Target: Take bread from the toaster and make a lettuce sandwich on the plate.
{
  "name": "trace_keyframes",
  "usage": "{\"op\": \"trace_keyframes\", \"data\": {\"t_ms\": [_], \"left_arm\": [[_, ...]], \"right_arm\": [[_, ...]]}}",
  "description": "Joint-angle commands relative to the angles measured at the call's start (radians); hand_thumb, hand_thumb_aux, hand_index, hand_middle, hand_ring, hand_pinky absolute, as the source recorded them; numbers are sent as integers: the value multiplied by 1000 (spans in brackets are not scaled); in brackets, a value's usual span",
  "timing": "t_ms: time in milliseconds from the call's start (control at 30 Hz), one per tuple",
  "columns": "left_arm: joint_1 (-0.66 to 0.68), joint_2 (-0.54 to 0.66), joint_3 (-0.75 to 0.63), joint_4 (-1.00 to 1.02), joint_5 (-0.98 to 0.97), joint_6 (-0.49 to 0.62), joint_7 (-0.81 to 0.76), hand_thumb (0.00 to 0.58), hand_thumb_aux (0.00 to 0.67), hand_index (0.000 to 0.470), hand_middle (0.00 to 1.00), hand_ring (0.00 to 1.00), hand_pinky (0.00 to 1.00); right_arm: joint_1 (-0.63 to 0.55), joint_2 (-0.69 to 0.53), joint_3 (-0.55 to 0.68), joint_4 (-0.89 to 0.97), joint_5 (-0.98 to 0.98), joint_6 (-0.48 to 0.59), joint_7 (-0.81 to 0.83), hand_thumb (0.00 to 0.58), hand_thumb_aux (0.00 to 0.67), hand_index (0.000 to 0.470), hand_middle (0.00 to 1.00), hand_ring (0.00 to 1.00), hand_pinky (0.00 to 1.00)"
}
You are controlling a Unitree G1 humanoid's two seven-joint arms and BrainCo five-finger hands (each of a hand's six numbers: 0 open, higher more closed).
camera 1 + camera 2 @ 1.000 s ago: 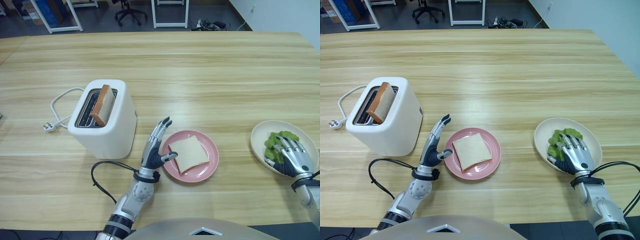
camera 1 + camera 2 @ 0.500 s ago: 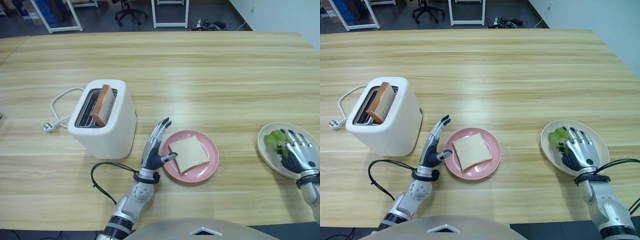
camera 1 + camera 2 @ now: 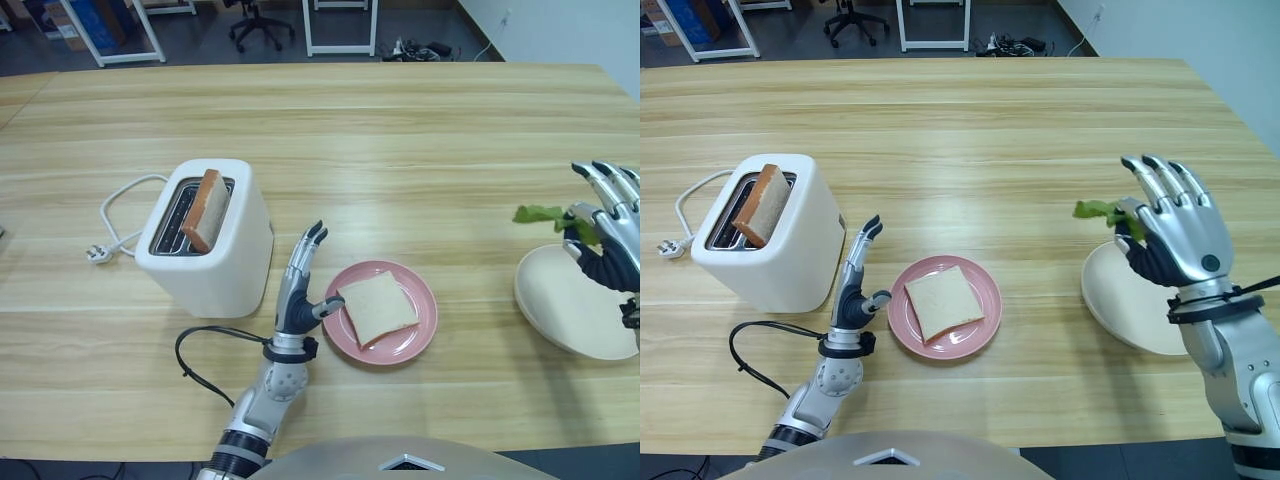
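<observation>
Wooden surface point(image 3: 990, 130); office chair point(image 3: 855, 15) seen behind. Lettuce point(image 3: 1095, 210) gripped in right hand point(image 3: 1180, 235) fingers above dish point(image 3: 1120, 295), partly hidden by hand. Left hand point(image 3: 854, 285) open beside plate point(image 3: 970, 343) with bread point(image 3: 943, 302); another slice point(image 3: 762, 205) seen in toaster point(image 3: 790, 260).

I have my right hand point(image 3: 605, 240) raised above the cream plate point(image 3: 565, 305) on the right, with a lettuce leaf point(image 3: 540, 213) pinched in its fingers and sticking out to the left. My left hand point(image 3: 300, 290) stands upright, fingers straight, between the toaster point(image 3: 225, 265) and the pink plate point(image 3: 425, 325), which carries one bread slice point(image 3: 378, 310). A second slice point(image 3: 205, 210) leans in the toaster's slot
</observation>
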Motion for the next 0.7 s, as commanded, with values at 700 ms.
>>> {"op": "trace_keyframes", "data": {"t_ms": [700], "left_arm": [[3, -49, 64, -13, -86, -27, -30, 0, 0, 0, 0, 0, 0]], "right_arm": [[-174, 406, 683, 240, -224, -143, 62, 580, 670, 470, 0, 0, 0]]}}
